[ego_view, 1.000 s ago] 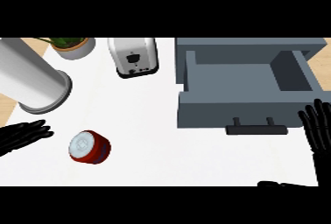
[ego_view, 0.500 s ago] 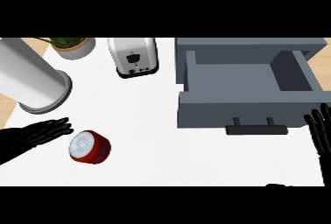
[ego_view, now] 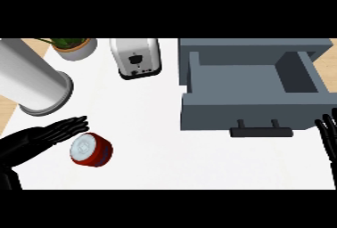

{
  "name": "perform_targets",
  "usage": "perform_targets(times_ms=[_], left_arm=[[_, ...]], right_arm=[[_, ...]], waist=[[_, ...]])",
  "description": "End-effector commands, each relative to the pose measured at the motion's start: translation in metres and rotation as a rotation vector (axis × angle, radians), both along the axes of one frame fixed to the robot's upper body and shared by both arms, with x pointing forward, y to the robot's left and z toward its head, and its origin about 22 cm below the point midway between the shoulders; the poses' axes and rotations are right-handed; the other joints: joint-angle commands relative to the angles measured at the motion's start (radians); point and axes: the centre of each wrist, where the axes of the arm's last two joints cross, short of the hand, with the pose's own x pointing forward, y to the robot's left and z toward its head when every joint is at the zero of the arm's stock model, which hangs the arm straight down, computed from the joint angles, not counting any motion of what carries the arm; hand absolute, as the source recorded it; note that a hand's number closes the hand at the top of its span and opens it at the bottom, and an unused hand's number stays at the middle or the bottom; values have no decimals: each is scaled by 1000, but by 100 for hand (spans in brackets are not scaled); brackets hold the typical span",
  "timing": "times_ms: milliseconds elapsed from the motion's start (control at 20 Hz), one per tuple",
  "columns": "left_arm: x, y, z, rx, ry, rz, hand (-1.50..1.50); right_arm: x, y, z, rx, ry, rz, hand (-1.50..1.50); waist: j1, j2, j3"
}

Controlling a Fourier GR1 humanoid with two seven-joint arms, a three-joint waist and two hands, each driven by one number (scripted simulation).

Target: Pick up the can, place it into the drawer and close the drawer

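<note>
Can (ego_view: 91,150) lies just beside open left robot hand (ego_view: 41,139).

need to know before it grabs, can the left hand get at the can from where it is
Probably yes: the left hand, fingers straight, lies right beside the red can, with nothing between them.

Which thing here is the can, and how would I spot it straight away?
Start at the big white cylinder at the counter's left edge and look just below it. There lies the short red can with a pale silver top, beside the black left hand. Nothing else on the counter is red.
</note>
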Motion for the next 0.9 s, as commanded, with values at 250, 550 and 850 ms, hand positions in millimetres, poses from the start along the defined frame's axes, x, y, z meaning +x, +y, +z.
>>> perform_targets(times_ms=[250,550,850], left_arm=[[25,10,-17,3,-7,-61,-150],[24,9,-40,11,1,-27,-150],[18,31,-46,33,11,-11,-150]], right_arm=[[4,-5,-3,-8,-2,23,-150],[7,10,8,1,-11,36,-150],[2,-4,-4,14,-29,4,-150]], waist=[[-5,2,-1],[-10,4,-3],[-14,4,-2]])
